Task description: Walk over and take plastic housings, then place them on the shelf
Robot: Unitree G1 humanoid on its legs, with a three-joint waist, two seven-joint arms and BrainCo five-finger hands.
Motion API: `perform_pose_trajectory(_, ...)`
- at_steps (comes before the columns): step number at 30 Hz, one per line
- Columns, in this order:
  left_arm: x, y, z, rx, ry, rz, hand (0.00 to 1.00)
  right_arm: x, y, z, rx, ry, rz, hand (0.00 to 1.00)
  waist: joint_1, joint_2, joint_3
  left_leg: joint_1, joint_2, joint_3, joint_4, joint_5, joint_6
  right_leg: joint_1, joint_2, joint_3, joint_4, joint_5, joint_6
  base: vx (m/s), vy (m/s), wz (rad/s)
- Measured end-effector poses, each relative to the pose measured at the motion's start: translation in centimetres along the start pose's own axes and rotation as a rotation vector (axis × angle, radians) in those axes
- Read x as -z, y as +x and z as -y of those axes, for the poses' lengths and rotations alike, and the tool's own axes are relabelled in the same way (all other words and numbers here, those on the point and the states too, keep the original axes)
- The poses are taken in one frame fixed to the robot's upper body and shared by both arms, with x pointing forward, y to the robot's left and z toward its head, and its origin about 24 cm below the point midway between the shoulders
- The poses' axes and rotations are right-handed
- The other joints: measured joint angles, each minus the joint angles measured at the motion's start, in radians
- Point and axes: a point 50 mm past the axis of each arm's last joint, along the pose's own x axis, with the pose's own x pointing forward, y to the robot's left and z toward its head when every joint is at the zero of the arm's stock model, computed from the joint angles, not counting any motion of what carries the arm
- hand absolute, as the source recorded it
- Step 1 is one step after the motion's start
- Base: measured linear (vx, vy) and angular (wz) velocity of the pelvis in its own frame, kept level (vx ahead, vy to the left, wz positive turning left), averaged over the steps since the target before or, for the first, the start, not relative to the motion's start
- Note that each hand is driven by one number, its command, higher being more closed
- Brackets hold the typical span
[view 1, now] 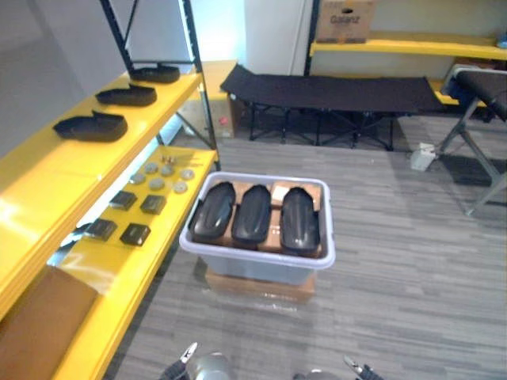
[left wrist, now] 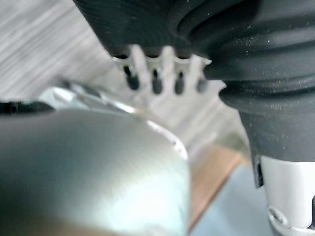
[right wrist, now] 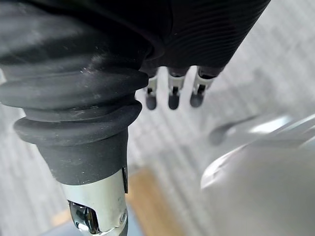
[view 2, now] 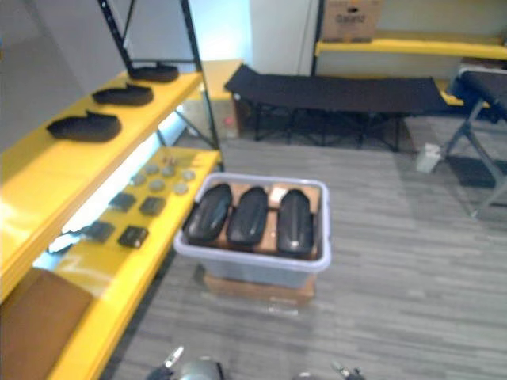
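Three black plastic housings (view 1: 212,212) (view 1: 253,214) (view 1: 300,219) lie side by side in a pale grey bin (view 1: 253,269) on the floor ahead. Three more housings (view 1: 91,127) (view 1: 127,96) (view 1: 155,74) rest in a row on the upper yellow shelf (view 1: 47,170) at the left. My left hand (left wrist: 157,73) hangs over the grey floor with straight fingers and holds nothing. My right hand (right wrist: 172,93) hangs the same way, its fingers relaxed and empty. Both hands are well short of the bin.
The bin stands on a flat cardboard box (view 1: 261,286). The lower yellow shelf carries small black square parts (view 1: 135,233), grey discs (view 1: 162,176) and a brown board (view 1: 40,324). A black folding cot (view 1: 333,91) stands behind, grey frame legs (view 1: 483,119) at the right.
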Motion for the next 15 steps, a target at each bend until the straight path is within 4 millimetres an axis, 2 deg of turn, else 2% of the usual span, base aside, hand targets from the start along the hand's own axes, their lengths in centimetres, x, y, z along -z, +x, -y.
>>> perform_pose_trajectory(1, 0.0, 0.0, 0.0, -0.001, 0.002, -0.002, 0.00, 0.0, 0.0, 0.1, 0.003, 0.006, 0.002, 0.00, -0.002, 0.001, 0.000, 0.000, -0.006, -0.003, -0.052, 0.029, 0.002, 0.001, -0.001, -0.002, -0.004, -0.002, 0.005, 0.27, 0.117, 0.20)
perform_pose_trajectory(2, 0.3, 0.0, -0.1, -0.004, 0.002, -0.012, 0.00, 0.1, -0.1, 0.5, 0.014, 0.015, 0.005, 0.00, -0.006, 0.010, -0.001, -0.001, -0.027, -0.027, -0.180, 0.168, 0.000, 0.001, -0.002, -0.007, -0.004, -0.014, 0.025, 0.22, 0.160, 0.11)
perform_pose_trajectory(3, 0.4, 0.0, -0.5, -0.015, 0.005, -0.018, 0.00, 0.6, -0.2, 0.5, 0.020, 0.019, -0.002, 0.00, -0.003, -0.007, 0.005, 0.016, -0.052, -0.044, -0.214, 0.250, 0.023, 0.007, -0.022, 0.001, 0.006, -0.028, 0.046, 0.31, 0.226, 0.14)
perform_pose_trajectory(4, 0.2, 0.0, -0.9, -0.027, 0.025, -0.017, 0.00, 0.8, -0.2, 0.1, 0.014, 0.019, -0.004, 0.00, -0.004, -0.022, -0.001, 0.027, -0.074, -0.048, -0.240, 0.255, 0.024, 0.008, -0.038, 0.000, 0.009, -0.034, 0.058, 0.24, 0.188, 0.16)
perform_pose_trajectory(5, -0.3, 0.0, -1.7, -0.049, 0.095, -0.008, 0.00, 1.7, -0.3, -0.2, 0.017, 0.014, -0.026, 0.00, -0.006, -0.060, -0.002, 0.051, -0.116, -0.045, -0.302, 0.262, 0.037, 0.003, -0.074, -0.002, 0.007, -0.049, 0.078, 0.19, 0.158, 0.16)
perform_pose_trajectory(8, -1.2, -0.1, -2.2, -0.071, 0.188, 0.014, 0.00, 1.8, -0.2, -1.0, -0.004, 0.000, -0.024, 0.00, 0.000, -0.100, -0.012, 0.104, -0.199, -0.012, -0.435, 0.289, 0.063, -0.025, -0.146, -0.001, 0.030, -0.072, 0.116, 0.17, 0.151, -0.05)
perform_pose_trajectory(10, -1.6, -0.1, -1.9, -0.080, 0.216, 0.032, 0.00, 1.4, -0.1, -1.6, -0.039, -0.067, 0.006, 0.00, 0.000, -0.106, -0.016, 0.133, -0.241, 0.004, -0.475, 0.290, 0.085, -0.020, -0.185, 0.000, 0.037, -0.065, 0.146, 0.18, 0.140, -0.12)
perform_pose_trajectory(12, -2.0, -0.1, -1.5, -0.078, 0.224, 0.055, 0.00, 0.9, 0.0, -2.8, -0.100, -0.160, 0.030, 0.00, 0.001, -0.100, -0.012, 0.133, -0.258, 0.012, -0.475, 0.285, 0.093, -0.022, -0.201, 0.000, 0.029, -0.052, 0.164, 0.17, 0.148, -0.14)
perform_pose_trajectory(13, -2.9, -0.1, -0.7, -0.062, 0.246, 0.085, 0.00, -0.2, 0.1, -4.5, -0.206, -0.319, 0.082, 0.00, 0.000, -0.093, -0.008, 0.122, -0.266, 0.021, -0.476, 0.278, 0.103, -0.027, -0.206, -0.002, 0.007, -0.027, 0.171, 0.12, 0.103, -0.10)
perform_pose_trajectory(15, -3.3, 0.0, -0.1, -0.051, 0.268, 0.101, 0.00, -1.2, -0.1, -7.1, -0.332, -0.502, 0.150, 0.00, 0.000, -0.095, -0.006, 0.115, -0.264, 0.024, -0.476, 0.278, 0.103, -0.029, -0.202, -0.016, -0.008, -0.006, 0.172, 0.10, 0.055, -0.07)
